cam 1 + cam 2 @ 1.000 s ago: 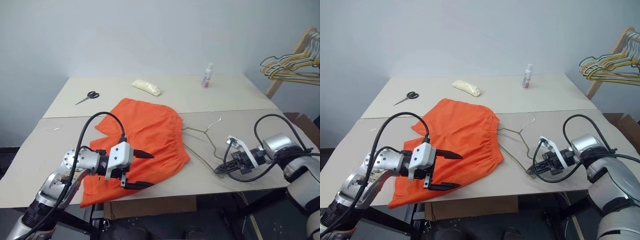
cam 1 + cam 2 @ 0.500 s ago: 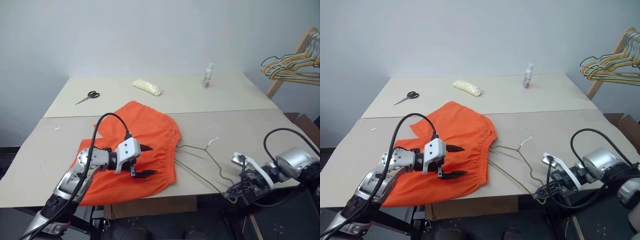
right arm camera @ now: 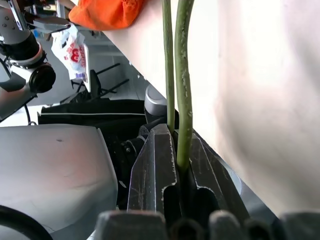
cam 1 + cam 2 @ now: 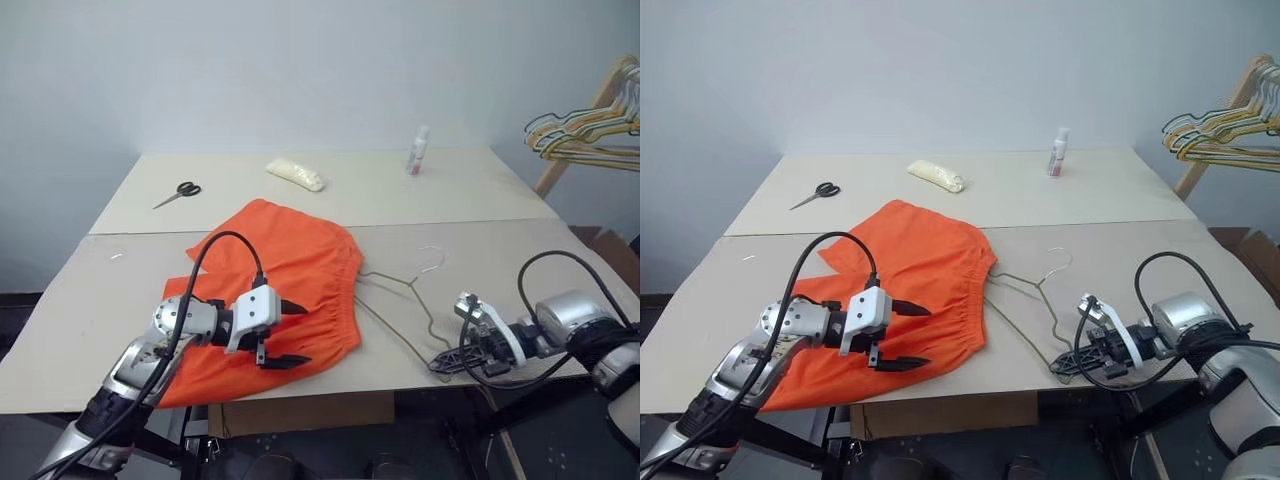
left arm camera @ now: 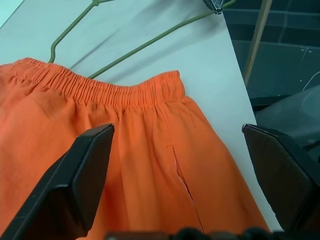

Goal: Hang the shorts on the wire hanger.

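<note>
Shorts (image 4: 268, 270) of bright orange lie flat on the near table (image 4: 90, 310), with the gathered waistband turned to the robot's right and one leg reaching the near edge of the table. Just beside the waistband lies the wire hanger (image 4: 400, 295), thin and dull grey-green; its small hook (image 4: 430, 258) points away from the robot, and one end of the hanger is out of sight under the edge of the waistband.

The left gripper (image 4: 284, 334) hovers over the near part of the shorts with its two black fingers spread wide, and nothing is between them. In the left wrist view the fingers (image 5: 75, 185) stand on both sides of the orange cloth, with the waistband ahead of them.

The right gripper (image 4: 1068, 362) is at the near edge of the table, to the right of the shorts. Its jaws are closed tight on the near corner of the wire hanger, and the right wrist view shows two strands of the wire (image 3: 181, 85) coming out from between the fingers.

On the far table (image 4: 470, 190) there are scissors (image 4: 175, 194), a pale yellow packet (image 4: 295, 174) and a small white bottle (image 4: 417, 151). A bunch of coloured hangers (image 4: 585, 135) hangs on a wooden rack at the right.
</note>
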`<state>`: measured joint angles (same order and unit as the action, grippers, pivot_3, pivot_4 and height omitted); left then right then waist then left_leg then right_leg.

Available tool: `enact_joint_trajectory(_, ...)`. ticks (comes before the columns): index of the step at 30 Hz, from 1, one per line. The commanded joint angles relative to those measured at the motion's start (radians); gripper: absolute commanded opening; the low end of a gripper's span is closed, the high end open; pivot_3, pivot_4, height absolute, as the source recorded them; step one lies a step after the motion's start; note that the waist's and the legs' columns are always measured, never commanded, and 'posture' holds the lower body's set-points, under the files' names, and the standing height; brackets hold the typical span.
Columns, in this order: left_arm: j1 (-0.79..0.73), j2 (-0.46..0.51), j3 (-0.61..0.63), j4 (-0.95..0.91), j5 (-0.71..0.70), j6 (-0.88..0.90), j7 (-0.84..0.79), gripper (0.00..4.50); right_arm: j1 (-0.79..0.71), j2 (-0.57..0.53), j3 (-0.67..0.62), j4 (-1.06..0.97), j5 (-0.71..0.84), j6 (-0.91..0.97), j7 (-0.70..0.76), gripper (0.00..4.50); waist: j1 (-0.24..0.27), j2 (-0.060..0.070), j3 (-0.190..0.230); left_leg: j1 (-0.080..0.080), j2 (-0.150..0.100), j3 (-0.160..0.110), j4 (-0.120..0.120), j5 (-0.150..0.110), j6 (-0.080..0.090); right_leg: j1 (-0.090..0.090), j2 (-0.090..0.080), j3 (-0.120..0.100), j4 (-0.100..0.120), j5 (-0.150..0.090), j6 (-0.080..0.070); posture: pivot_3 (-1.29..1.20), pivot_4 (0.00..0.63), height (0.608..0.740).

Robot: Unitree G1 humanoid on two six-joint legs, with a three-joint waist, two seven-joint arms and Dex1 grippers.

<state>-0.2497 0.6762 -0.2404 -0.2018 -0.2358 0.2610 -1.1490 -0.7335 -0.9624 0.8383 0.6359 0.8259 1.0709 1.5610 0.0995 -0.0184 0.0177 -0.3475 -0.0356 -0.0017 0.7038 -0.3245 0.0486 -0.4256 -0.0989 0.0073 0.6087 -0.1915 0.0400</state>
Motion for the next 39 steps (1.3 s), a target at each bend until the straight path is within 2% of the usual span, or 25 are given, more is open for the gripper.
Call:
enact_joint_trajectory(1,-0.006,-0.009,0.027,-0.026,0.01,-0.015,0.046,4.45,-0.019,-0.003,-0.013,-0.017,-0.005,-0.025,0.053,0.0,0.0,0.0,0.0,0.0,0.0,0.0,0.0,0.0,0.0,0.0,0.0,0.0,0.0,0.0,0.0,0.16,0.0,0.74)
enact_joint_trajectory(8,-0.047,-0.086,0.038,0.044,0.094,-0.035,0.217,4.45,-0.024,0.008,-0.018,-0.011,-0.024,-0.033,0.053,0.0,0.007,0.0,0.0,0.0,0.0,0.0,0.0,0.0,0.0,0.0,0.0,0.0,0.001,0.0,0.0,0.16,0.0,0.74)
enact_joint_trajectory(14,-0.011,-0.012,-0.064,0.1,0.221,-0.163,0.155,4.45,-0.019,0.011,-0.032,-0.012,-0.03,-0.032,0.053,0.0,0.005,0.0,0.0,0.0,0.0,0.0,0.0,0.0,0.0,-0.001,0.0,0.0,0.0,0.0,0.0,0.15,0.0,0.74)
enact_joint_trajectory(23,0.007,0.004,-0.099,0.133,0.255,-0.209,0.105,4.45,-0.018,0.023,-0.073,0.023,-0.027,-0.012,0.053,0.0,0.009,0.001,0.0,0.0,0.0,0.0,0.0,0.0,0.0,-0.001,-0.001,0.0,0.001,0.0,0.0,0.14,0.0,0.74)
enact_joint_trajectory(29,0.006,-0.008,-0.1,0.143,0.266,-0.23,0.107,4.45,-0.069,0.085,-0.12,0.086,-0.071,0.022,0.053,0.0,0.006,0.001,-0.001,0.0,0.0,0.0,0.0,0.0,0.0,-0.001,-0.001,0.0,0.001,0.0,0.0,0.14,0.0,0.74)
enact_joint_trajectory(39,0.02,-0.009,-0.099,0.13,0.254,-0.246,0.086,4.45,-0.173,0.221,-0.234,0.342,-0.262,-0.023,0.053,0.0,0.005,0.002,-0.001,-0.001,-0.001,0.0,0.0,0.0,0.0,-0.001,-0.001,0.0,0.002,0.0,0.0,0.15,0.0,0.74)
